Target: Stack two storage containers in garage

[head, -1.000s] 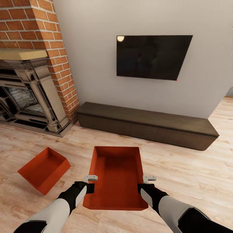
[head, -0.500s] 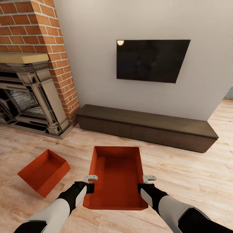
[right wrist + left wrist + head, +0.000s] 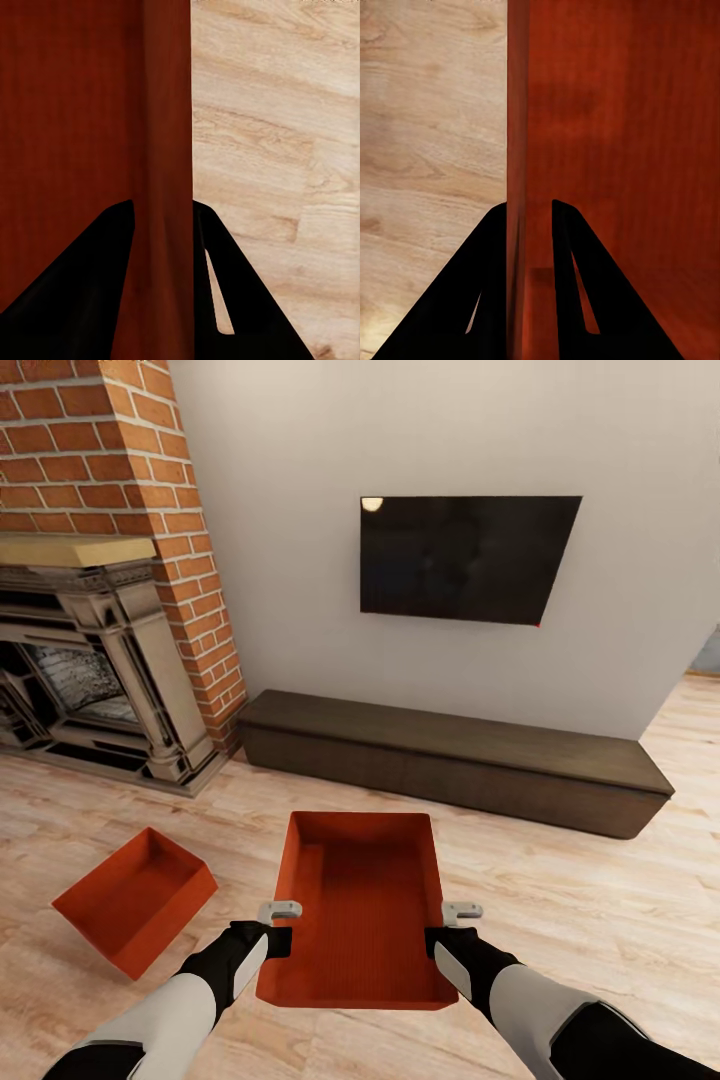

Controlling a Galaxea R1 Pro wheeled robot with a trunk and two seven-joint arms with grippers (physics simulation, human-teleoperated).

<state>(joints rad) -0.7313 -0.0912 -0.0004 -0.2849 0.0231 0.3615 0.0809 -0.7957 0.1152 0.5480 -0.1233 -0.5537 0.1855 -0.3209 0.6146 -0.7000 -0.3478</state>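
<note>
So the whole view has tipped up a bit over the last second, camera moving, not the room. Both grippers, left gripper (image 3: 278, 926) and right gripper (image 3: 452, 926), stay clamped on the side walls of the held bin (image 3: 362, 905), carried level above the wood floor (image 3: 560, 900). The second bin (image 3: 135, 898) sits on that floor beside the fireplace (image 3: 90, 680). Looks like hauling to the garage is starting.

Brick fireplace (image 3: 100, 610), wall-mounted black TV (image 3: 465, 558), long dark low cabinet (image 3: 450, 755) beneath.
</note>
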